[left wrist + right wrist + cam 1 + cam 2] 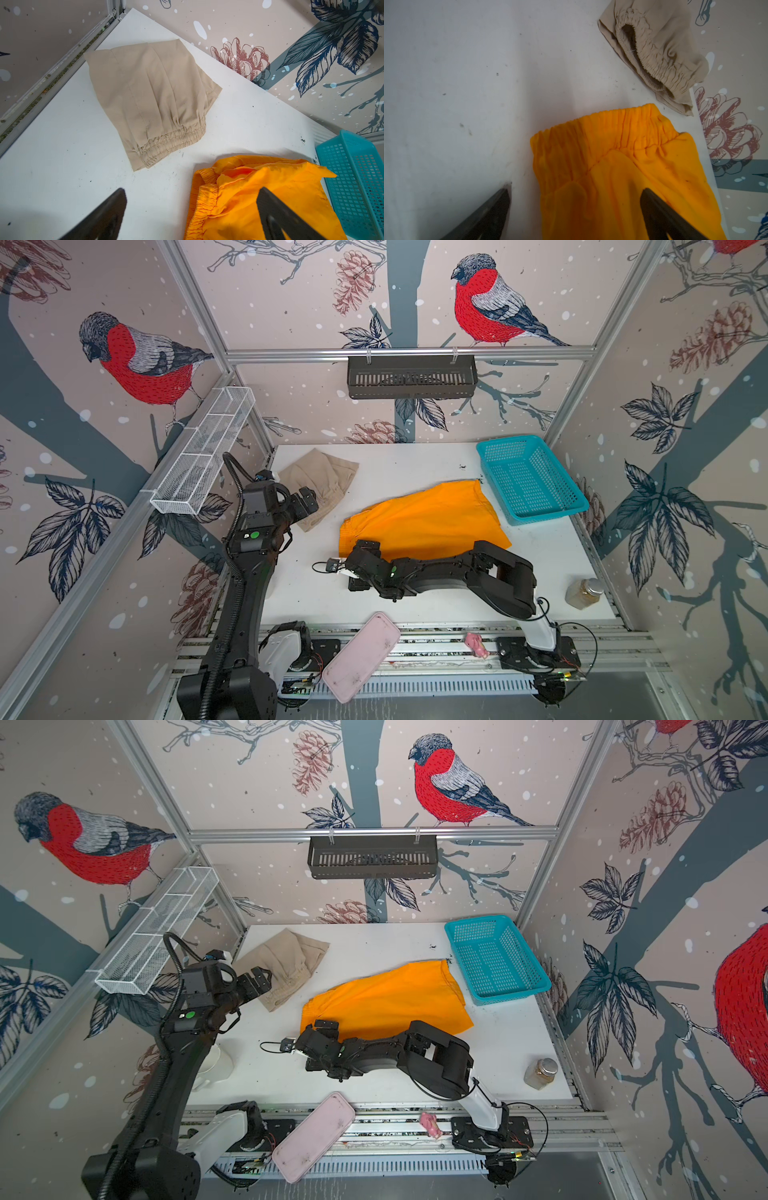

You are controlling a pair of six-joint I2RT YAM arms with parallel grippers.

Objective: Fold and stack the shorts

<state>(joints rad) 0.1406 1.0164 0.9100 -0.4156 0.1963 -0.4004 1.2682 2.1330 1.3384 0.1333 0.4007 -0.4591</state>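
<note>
Roughly halfway, I judge: the beige shorts [320, 485] lie folded at the far left corner of the tabletop [415, 464]. The orange shorts [428, 514] lie mid-tabletop, doubled over once but loose, apart from the beige pair and just beside the teal basket [544, 516]. Stacking is not yet done. The right gripper [576, 188] sits low at the orange waistband, fingers [492, 212] spread wide and empty. The left gripper [192, 190] hovers near the beige pair, likewise spread and holding nothing.
</note>
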